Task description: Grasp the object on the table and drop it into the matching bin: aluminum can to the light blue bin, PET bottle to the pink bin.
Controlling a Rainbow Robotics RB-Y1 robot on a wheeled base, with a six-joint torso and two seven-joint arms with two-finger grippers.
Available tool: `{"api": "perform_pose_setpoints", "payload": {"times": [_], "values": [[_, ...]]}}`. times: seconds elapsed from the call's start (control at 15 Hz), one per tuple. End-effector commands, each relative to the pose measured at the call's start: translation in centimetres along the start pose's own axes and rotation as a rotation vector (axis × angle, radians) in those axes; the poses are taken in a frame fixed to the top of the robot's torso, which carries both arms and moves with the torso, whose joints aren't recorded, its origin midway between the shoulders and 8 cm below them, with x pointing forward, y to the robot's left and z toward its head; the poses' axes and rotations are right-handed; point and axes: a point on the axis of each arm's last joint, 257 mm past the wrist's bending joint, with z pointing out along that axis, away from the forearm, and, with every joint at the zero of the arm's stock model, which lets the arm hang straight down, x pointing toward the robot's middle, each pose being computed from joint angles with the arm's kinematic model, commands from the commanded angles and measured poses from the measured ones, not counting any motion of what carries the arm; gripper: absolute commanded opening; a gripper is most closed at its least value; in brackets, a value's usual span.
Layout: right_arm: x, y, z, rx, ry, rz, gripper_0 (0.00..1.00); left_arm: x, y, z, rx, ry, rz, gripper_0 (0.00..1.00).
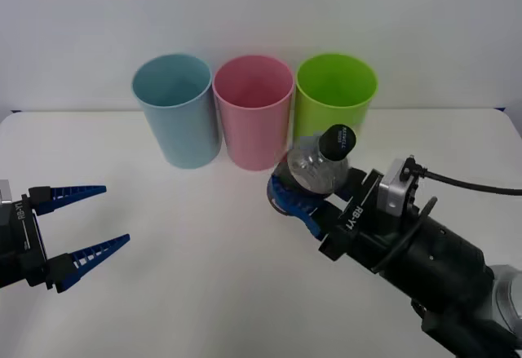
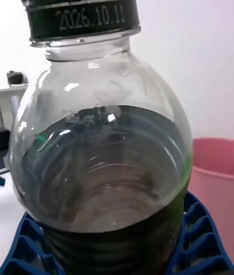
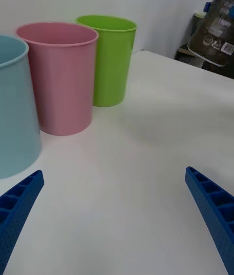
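White table (image 1: 204,276), matte and plain, its far edge meeting a pale wall. Three tall cup-shaped bins stand upright on it in a row near that far edge: the light blue bin (image 1: 176,109) on the robot's left, the pink bin (image 1: 253,111) in the middle, a lime green bin (image 1: 335,97) on the right. Rims of neighbouring bins sit just beside one another, blue and pink close to touching; all three are open-topped.
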Motion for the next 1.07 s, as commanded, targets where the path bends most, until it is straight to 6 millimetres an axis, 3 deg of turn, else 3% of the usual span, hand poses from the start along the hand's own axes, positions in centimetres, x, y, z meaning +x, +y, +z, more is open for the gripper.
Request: {"api": "perform_pose_setpoints", "payload": {"times": [0.07,0.27,0.6,0.73,1.07], "values": [[-2.6,-1.5,2.8,0.016,-0.028,-0.020,0.00,0.0,0.0,0.0,0.000,0.000,0.000,1.00],[-4.2,-3.0,5.9,0.014,-0.043,-0.005,0.00,0.0,0.0,0.0,0.000,0.000,0.000,1.00],[-5.7,-8.6,12.4,0.067,-0.068,0.004,0.00,0.0,0.0,0.0,0.000,0.000,0.000,1.00],[-5.3,-11.1,14.8,0.104,-0.053,-0.014,0.00,0.0,0.0,0.0,0.000,0.000,0.000,1.00],[-3.4,-14.4,18.9,0.142,0.001,0.007,0.00,0.0,0.0,0.0,0.000,0.000,0.000,1.00]]}}
